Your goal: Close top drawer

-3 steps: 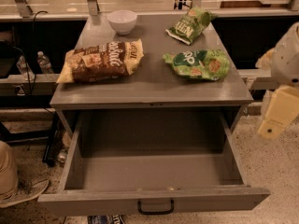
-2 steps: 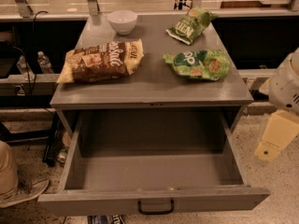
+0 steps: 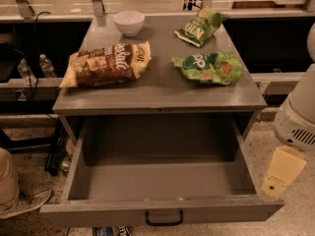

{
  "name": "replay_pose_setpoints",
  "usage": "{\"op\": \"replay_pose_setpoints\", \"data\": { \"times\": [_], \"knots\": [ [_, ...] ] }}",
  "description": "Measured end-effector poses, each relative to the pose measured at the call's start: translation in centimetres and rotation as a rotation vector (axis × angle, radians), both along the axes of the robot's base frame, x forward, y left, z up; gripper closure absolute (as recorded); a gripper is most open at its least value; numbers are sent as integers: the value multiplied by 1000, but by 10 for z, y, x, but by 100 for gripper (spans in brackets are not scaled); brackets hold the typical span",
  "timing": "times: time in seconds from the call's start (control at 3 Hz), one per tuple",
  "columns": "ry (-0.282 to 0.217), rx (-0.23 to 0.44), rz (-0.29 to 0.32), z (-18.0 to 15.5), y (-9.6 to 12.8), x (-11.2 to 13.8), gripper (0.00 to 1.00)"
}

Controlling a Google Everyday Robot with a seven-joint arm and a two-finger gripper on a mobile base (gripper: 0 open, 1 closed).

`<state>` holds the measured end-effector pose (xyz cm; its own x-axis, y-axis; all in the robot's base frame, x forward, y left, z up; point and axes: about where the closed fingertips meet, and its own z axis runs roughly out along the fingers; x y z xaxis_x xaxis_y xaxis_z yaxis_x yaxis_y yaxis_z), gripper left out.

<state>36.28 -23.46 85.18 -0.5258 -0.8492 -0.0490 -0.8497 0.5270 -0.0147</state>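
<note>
The top drawer [image 3: 162,181] of the grey cabinet is pulled far out and is empty inside. Its tall front faces me at the bottom edge, with a small black loop handle [image 3: 164,218] at centre. My gripper [image 3: 281,173] is a cream-coloured piece hanging under the white arm [image 3: 298,117] at the right. It is just outside the drawer's right side wall, near the front right corner and about level with the rim. It does not touch the drawer. The lower drawers are hidden.
On the cabinet top [image 3: 162,90] lie a brown and yellow snack bag [image 3: 106,64], two green snack bags [image 3: 209,68] [image 3: 199,27] and a white bowl [image 3: 129,22]. Water bottles [image 3: 34,68] stand at the left, and a shoe [image 3: 22,203] is on the floor.
My gripper has moved down and a little left, along the drawer's right side towards its front corner. The drawer has not moved.
</note>
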Motion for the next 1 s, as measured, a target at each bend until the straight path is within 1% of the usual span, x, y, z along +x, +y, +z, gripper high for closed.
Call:
{"op": "replay_pose_setpoints", "data": {
  "times": [0.33,0.67,1.0],
  "knots": [
    [5,6,-7,-2,-1,-1,0],
    [53,-3,-56,-27,-3,-22,18],
    [119,-13,-132,-62,-3,-56,41]
  ]
}}
